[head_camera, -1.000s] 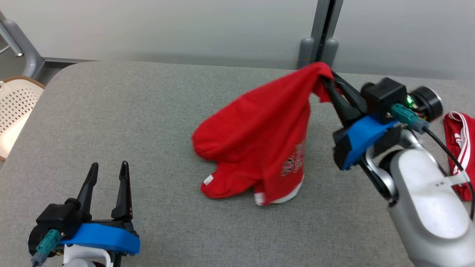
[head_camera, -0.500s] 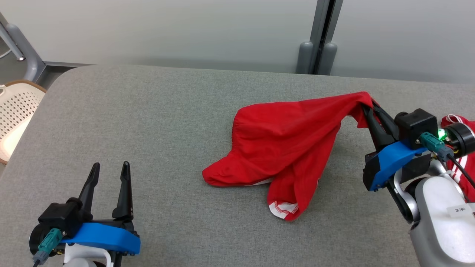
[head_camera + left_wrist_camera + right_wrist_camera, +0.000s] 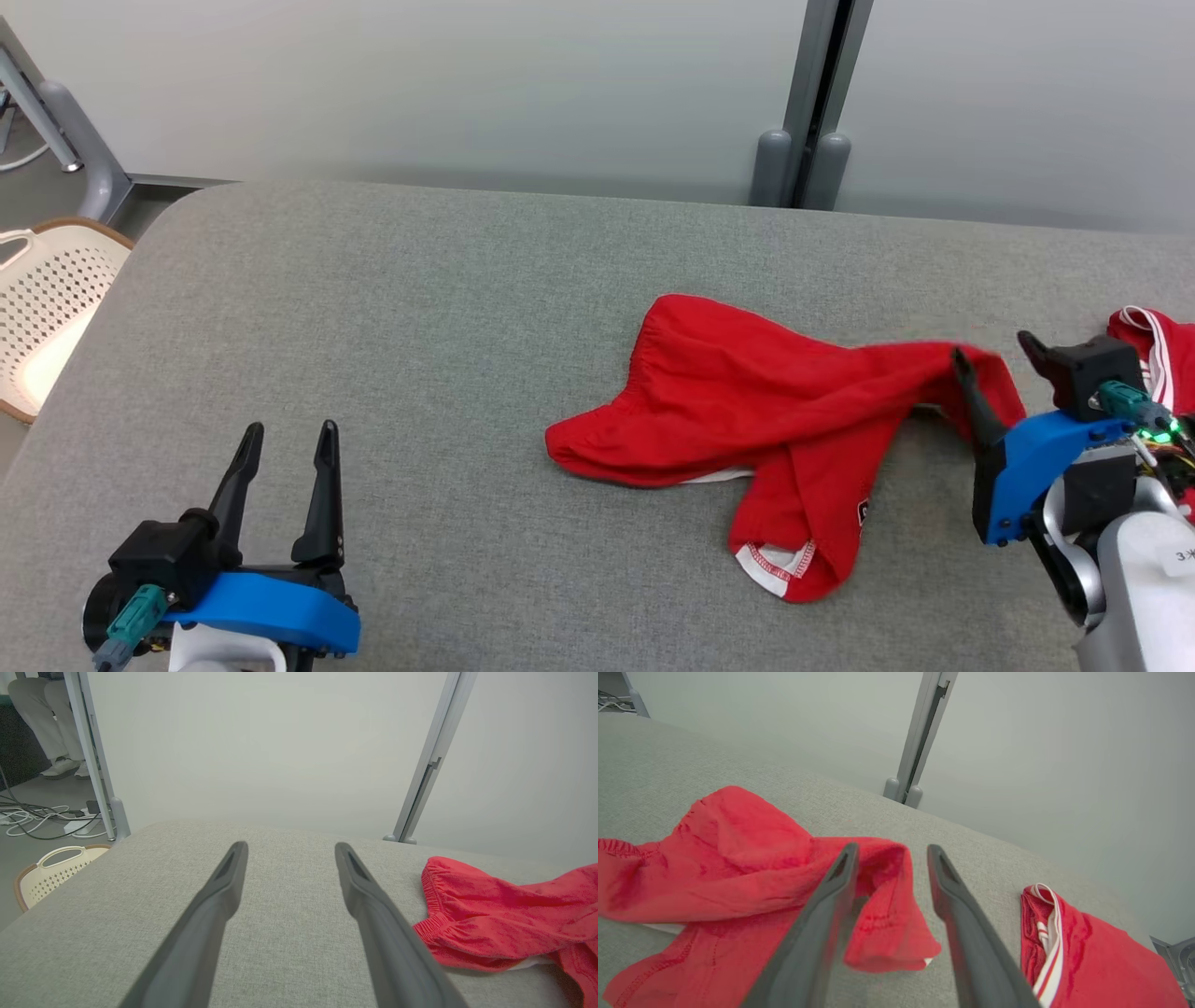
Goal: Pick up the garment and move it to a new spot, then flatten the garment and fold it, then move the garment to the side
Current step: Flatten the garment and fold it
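garment [image 3: 747,411], a pair of red shorts by the look of it, lay crumpled on the grey table [image 3: 420,308], right of the middle. one leg was doubled toward the near edge and the far end was bunched up at the right gripper [image 3: 991,355]. that gripper's fingers stood well apart, one to each side of the bunched end. in the right wrist view the cloth sat loose between them with nothing pinched, so it held nothing. the left gripper [image 3: 289,431] hovered over bare table well apart from the cloth, fingers spread, empty too.

the likely trouble from there was that the cloth was far from flat, with layers lying over each other. a grasp at the bunched end could catch two layers at once and drag the twist along rather than open it. a second red piece with white stripes [image 3: 1144,336] lay just beside the right gripper, and a careless reach could snag it as well.

counted: two grippers, two red pieces of clothing, one table, and one pale basket [image 3: 47,299] off the table's left end.
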